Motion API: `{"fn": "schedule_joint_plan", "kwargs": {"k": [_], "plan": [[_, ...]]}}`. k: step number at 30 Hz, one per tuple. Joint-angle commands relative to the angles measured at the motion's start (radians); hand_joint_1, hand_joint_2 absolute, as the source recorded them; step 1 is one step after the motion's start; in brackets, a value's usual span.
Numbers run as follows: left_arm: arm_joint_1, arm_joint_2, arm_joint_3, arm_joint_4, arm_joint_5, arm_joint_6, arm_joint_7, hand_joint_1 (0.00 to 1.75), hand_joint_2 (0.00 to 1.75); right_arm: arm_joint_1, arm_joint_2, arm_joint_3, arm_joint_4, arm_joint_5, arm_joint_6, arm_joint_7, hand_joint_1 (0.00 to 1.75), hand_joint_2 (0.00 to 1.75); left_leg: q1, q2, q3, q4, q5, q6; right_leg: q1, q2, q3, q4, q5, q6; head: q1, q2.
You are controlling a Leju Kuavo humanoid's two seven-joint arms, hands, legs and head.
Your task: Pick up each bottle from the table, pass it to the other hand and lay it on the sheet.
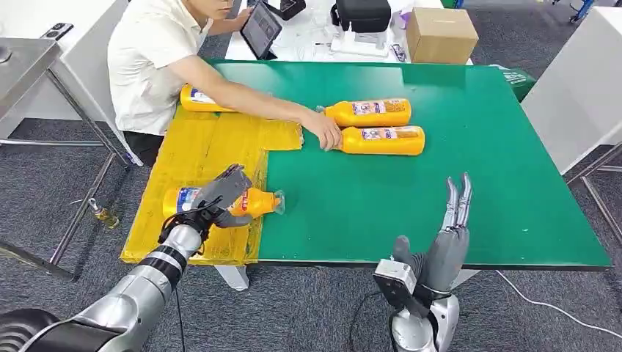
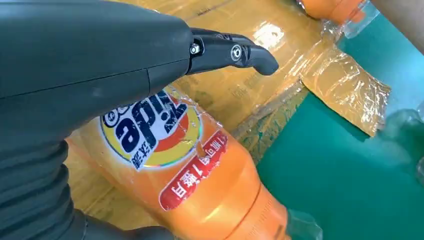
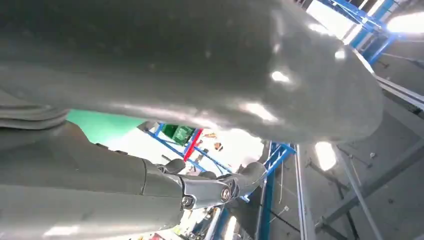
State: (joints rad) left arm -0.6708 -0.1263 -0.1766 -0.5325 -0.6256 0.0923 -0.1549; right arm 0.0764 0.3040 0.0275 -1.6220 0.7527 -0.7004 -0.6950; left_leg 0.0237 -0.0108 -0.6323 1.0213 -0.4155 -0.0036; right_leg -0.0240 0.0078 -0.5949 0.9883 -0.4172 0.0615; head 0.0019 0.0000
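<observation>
An orange bottle (image 1: 258, 202) (image 2: 200, 190) lies on its side at the near edge of the yellow sheet (image 1: 205, 147) (image 2: 240, 90), its cap poking over the green table (image 1: 469, 191). My left hand (image 1: 218, 195) (image 2: 90, 60) arches over it, with its fingers (image 2: 235, 52) stretched out and lifted off the bottle. My right hand (image 1: 449, 235) (image 3: 200, 65) stands open at the table's near edge, fingers pointing up, holding nothing. Two more orange bottles (image 1: 370, 112) (image 1: 385, 140) lie side by side mid-table. Another bottle (image 1: 198, 100) lies at the sheet's far end.
A person seated at the far left reaches an arm across, their hand (image 1: 324, 133) touching the two mid-table bottles. A cardboard box (image 1: 440, 33) and a tablet (image 1: 260, 29) stand on the white table beyond. A metal table (image 1: 22, 62) stands at the left.
</observation>
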Motion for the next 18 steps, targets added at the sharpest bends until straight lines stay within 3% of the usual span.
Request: {"fn": "schedule_joint_plan", "kwargs": {"k": [1, 6, 7, 8, 15, 18], "plan": [[-0.018, -0.017, 0.032, 0.093, 0.027, -0.017, -0.019, 0.00, 1.75, -0.038, -0.029, -0.019, 0.090, -0.004, 0.002, -0.003, 0.00, 0.00, 0.000, 0.002, 0.004, -0.001, -0.001, 0.002, 0.001, 0.000, 0.004, -0.002, 0.000, -0.002, 0.000, 0.000], [0.070, -0.071, 0.050, -0.074, 0.142, 0.054, -0.230, 0.00, 1.75, -0.028, -0.036, -0.013, 0.091, -0.007, 0.002, -0.003, 0.00, 0.00, 0.000, 0.001, 0.004, -0.002, -0.001, 0.002, 0.000, 0.000, 0.005, -0.002, 0.000, -0.002, 0.000, 0.000], [0.127, -0.089, 0.052, -0.181, 0.228, 0.028, -0.257, 0.00, 1.75, -0.023, -0.035, -0.013, 0.084, -0.002, 0.002, -0.003, 0.00, 0.00, 0.000, 0.001, 0.004, -0.001, -0.001, 0.002, 0.000, -0.001, 0.004, -0.002, 0.000, -0.002, 0.000, 0.000], [0.192, -0.101, 0.033, -0.302, 0.328, 0.004, -0.274, 0.00, 1.75, -0.019, -0.032, -0.017, 0.080, 0.008, 0.002, -0.003, 0.00, 0.00, 0.000, 0.001, 0.005, -0.002, -0.001, 0.002, 0.001, 0.000, 0.005, -0.003, -0.001, -0.003, 0.000, 0.000], [0.210, -0.102, 0.026, -0.332, 0.351, 0.000, -0.279, 0.00, 1.75, -0.016, -0.032, -0.016, 0.079, 0.008, 0.002, -0.003, 0.00, 0.00, 0.000, 0.002, 0.003, -0.001, -0.002, 0.001, 0.001, 0.000, 0.003, -0.001, -0.001, -0.003, 0.000, 0.000], [0.319, -0.124, -0.025, -0.549, 0.574, 0.008, -0.354, 0.00, 1.75, -0.012, -0.034, -0.039, 0.133, 0.055, 0.002, -0.003, 0.00, 0.00, 0.000, 0.002, 0.004, -0.001, -0.002, 0.002, 0.001, 0.001, 0.003, -0.002, -0.001, -0.003, 0.000, 0.000]]}}
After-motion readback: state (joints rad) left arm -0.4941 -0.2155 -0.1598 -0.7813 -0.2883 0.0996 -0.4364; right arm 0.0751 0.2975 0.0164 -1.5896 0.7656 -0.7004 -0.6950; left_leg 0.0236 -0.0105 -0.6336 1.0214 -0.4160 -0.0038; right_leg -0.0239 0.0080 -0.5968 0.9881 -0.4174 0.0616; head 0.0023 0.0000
